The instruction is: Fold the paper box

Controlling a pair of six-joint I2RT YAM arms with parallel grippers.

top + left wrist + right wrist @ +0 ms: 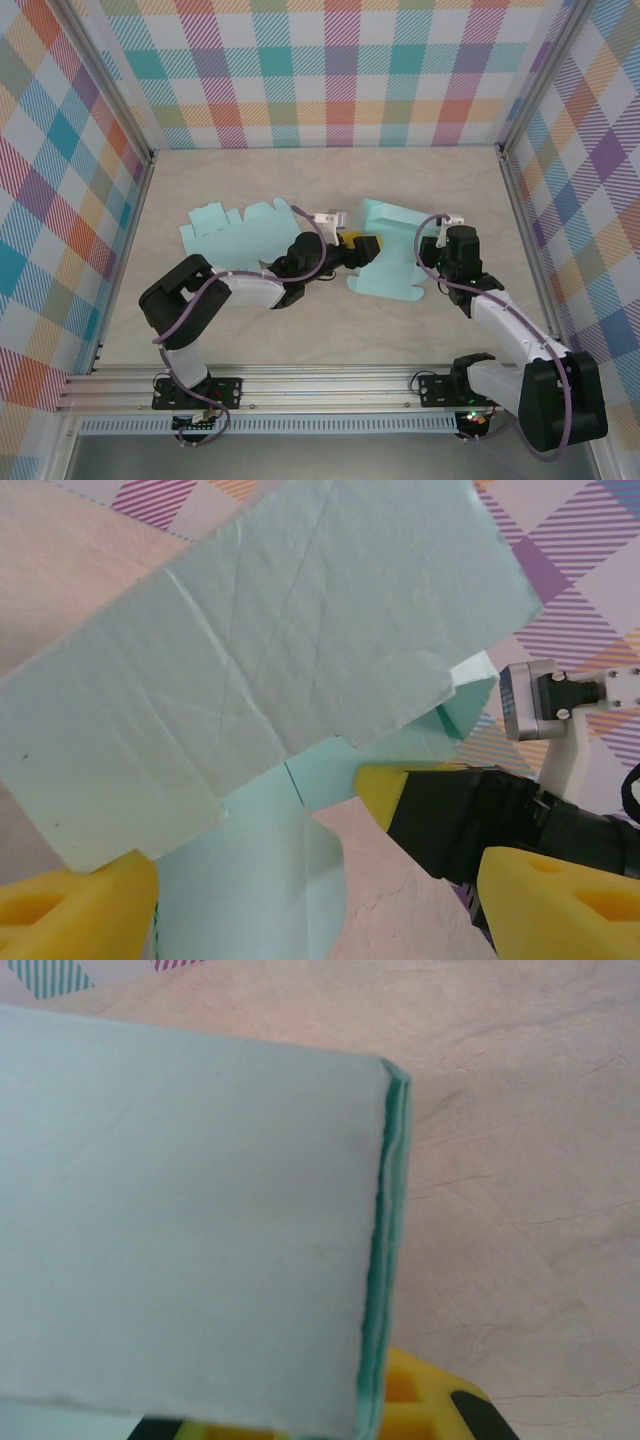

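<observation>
A flat paper sheet (240,228) lies on the table (300,330), left of the middle and a bit nearer the far edge. My left arm reaches across just in front of it. Checked walls (330,70) stand along the far, left and right edges, and a metal rail (330,385) runs along the near edge.

The paper box (385,255) sits just right of the middle of the table, apart from the flat sheet. Its long side runs from the far edge toward the near edge. It is partly folded, and the far end is lifted up off the table.

My left gripper (365,243) is at the box's left side. Its yellow fingers are spread wide apart, with a big tilted flap between them.

My right gripper (395,790) comes in from the box's right side, under that flap. Its fingers are closed on a folded edge of the box. The camera (540,700) on that wrist peeks out behind it
</observation>
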